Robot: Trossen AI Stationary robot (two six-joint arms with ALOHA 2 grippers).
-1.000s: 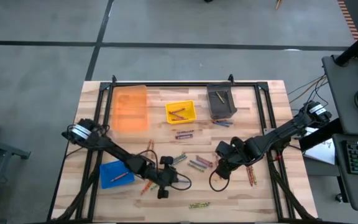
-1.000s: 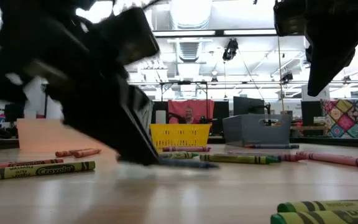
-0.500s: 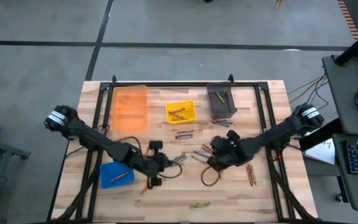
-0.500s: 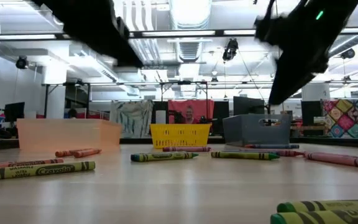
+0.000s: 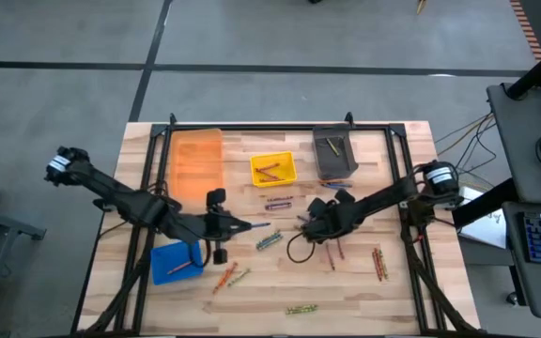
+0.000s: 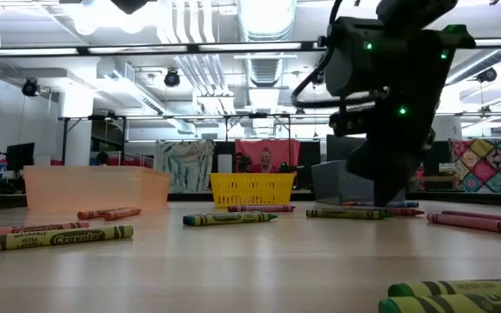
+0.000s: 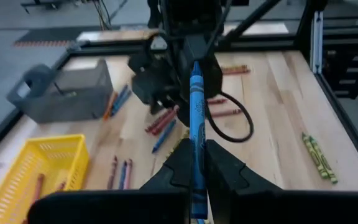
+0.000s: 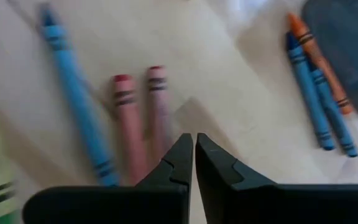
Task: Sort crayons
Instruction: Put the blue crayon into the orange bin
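My left gripper (image 5: 233,225) hovers left of the table's middle, shut on a blue crayon (image 7: 196,118) whose tip points toward the table's right. My right gripper (image 8: 194,142) is shut and slants down near the table's middle (image 5: 308,228), low over the wood (image 6: 396,200). Nothing shows between its fingers. Its tips stand beside the ends of two red crayons (image 8: 140,115), with a blue crayon (image 8: 76,93) next to them. I cannot tell whether the tips touch the table. More crayons lie flat and scattered across the wood. My left gripper pinches the blue crayon's rear half (image 7: 196,165) between its two fingers. The crayon lies along the fingers, and its pointed front end (image 7: 195,68) sticks out well past the tips. It is lifted clear of the table and lies nearly level.
Along the far side stand an orange bin (image 5: 198,161), a yellow bin (image 5: 272,169) and a grey bin (image 5: 334,155); a blue bin (image 5: 175,261) sits near left. Loose crayons: purple (image 5: 278,202), green (image 5: 269,241), orange (image 5: 228,277), olive (image 5: 301,308), red (image 5: 378,263).
My left gripper has risen and drawn back toward the table's far-left, taking the blue crayon up off the wood. My right gripper has come down and gone toward the table's left and far side, over the red crayons.
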